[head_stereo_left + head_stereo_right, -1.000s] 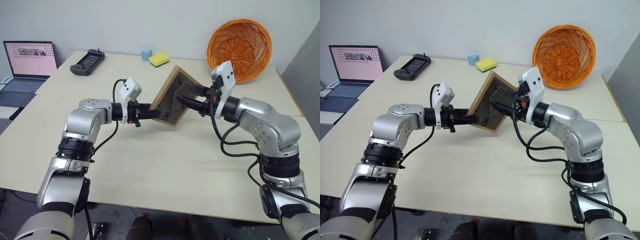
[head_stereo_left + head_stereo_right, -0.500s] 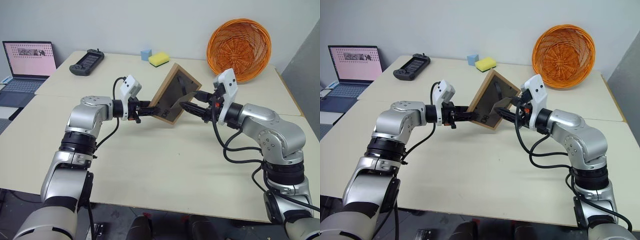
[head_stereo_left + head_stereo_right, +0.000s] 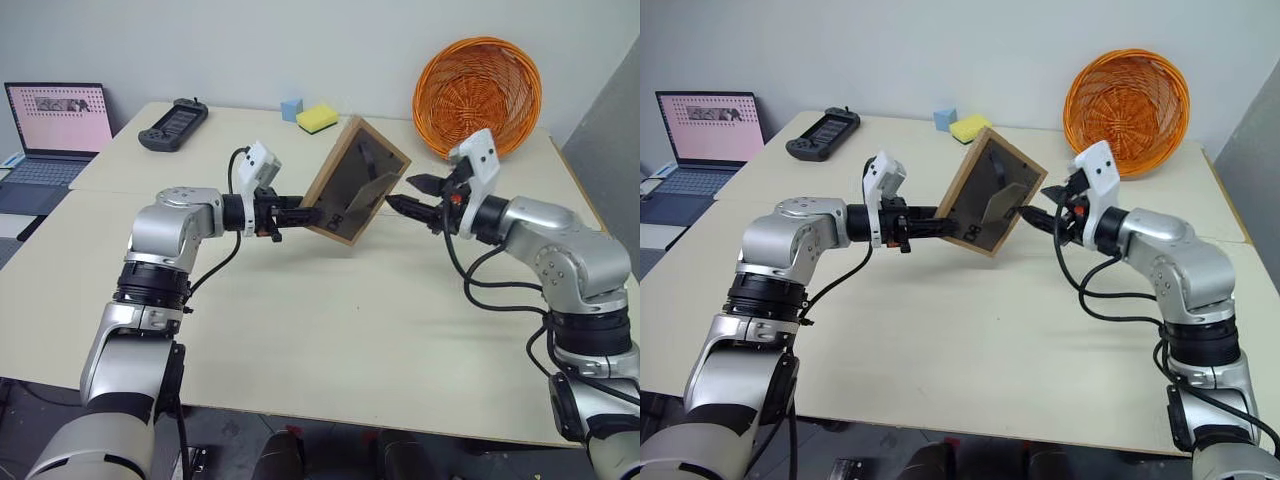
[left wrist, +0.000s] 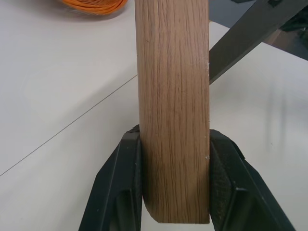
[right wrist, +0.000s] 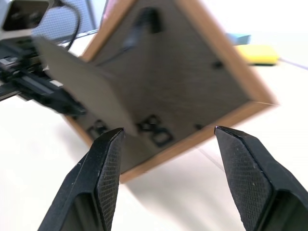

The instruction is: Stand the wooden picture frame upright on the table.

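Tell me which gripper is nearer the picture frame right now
Left. The left gripper is clamped on the wooden picture frame's edge, holding it above the table; the right gripper is open, just off its back.

My black-fingered left hand (image 3: 312,214) holds a light-wood frame (image 3: 352,182) with dark brown back, above the cream surface (image 3: 330,310).

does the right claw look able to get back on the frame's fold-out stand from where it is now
Probably yes. The right claw is open, pointing at the fold-out stand, with nothing between them. The left claw grips the wooden picture frame by its edge, above the table.
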